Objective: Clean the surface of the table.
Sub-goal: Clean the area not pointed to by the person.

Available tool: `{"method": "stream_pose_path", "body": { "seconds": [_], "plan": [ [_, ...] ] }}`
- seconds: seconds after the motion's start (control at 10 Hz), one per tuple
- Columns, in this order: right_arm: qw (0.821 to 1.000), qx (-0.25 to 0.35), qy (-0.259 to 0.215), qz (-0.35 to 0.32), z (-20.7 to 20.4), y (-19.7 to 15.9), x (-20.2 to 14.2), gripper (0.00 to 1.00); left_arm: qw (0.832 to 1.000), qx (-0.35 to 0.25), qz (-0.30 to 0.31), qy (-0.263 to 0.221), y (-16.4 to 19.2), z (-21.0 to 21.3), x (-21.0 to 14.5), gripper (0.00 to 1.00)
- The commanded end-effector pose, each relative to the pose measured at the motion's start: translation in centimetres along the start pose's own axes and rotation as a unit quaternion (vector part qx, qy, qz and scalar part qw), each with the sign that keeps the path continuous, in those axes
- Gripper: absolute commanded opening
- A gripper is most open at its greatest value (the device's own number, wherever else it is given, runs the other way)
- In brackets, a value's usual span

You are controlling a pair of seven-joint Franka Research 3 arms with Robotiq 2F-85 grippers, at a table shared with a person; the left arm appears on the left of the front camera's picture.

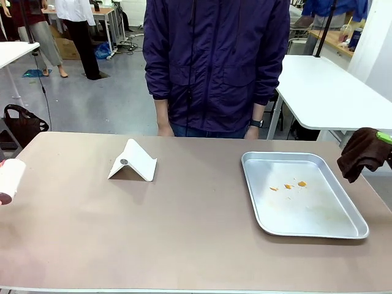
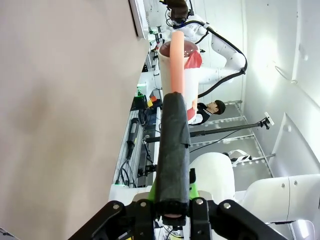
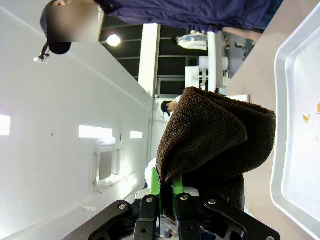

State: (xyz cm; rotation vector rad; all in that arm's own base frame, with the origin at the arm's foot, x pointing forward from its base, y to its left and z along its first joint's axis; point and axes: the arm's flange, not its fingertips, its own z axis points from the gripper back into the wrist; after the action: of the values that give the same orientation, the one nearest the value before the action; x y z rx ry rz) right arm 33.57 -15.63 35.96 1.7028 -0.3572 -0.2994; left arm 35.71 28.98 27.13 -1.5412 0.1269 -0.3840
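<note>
Now matte table (image 1: 184,245) — right fingers (image 3: 155,186) pinch fuzzy cloth (image 3: 215,135), left fingers (image 2: 193,189) roller (image 2: 172,140).

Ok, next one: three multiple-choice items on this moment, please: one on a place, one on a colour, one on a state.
1. Where are the orange crumbs?
A. In a bowl
B. In the metal tray
C. On a plate

2. What colour is the cloth?
A. Dark brown
B. Yellow
C. White

3. How is the right pincer?
A. Wide open
B. Shut on the cloth
C. Shut on nothing

Answers: B, the crumbs lie on the tray's floor, on the table; A, the wrist view shows dark brown terry; B, the green pads pinch the fabric.
</note>
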Motion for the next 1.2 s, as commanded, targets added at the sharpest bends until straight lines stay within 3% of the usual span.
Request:
{"method": "stream_pose_path", "body": {
  "seconds": [0.0, 1.0, 1.1],
  "plan": [
    [1.0, 0.003, 0.004, 0.006, -0.1, 0.5, -0.49, 0.0, 1.0, -0.003, -0.006, -0.006, -0.46, -0.29, -0.2, 0.22],
    [1.0, 0.003, 0.004, 0.006, -0.1, 0.5, -0.49, 0.0, 1.0, -0.003, -0.006, -0.006, -0.46, -0.29, -0.2, 0.22],
    [1.0, 0.0, 0.0, 0.0, 0.0, 0.0, 0.0, 0.11, 1.0, -0.003, -0.006, -0.006, -0.46, -0.29, -0.2, 0.22]
  ]
}}
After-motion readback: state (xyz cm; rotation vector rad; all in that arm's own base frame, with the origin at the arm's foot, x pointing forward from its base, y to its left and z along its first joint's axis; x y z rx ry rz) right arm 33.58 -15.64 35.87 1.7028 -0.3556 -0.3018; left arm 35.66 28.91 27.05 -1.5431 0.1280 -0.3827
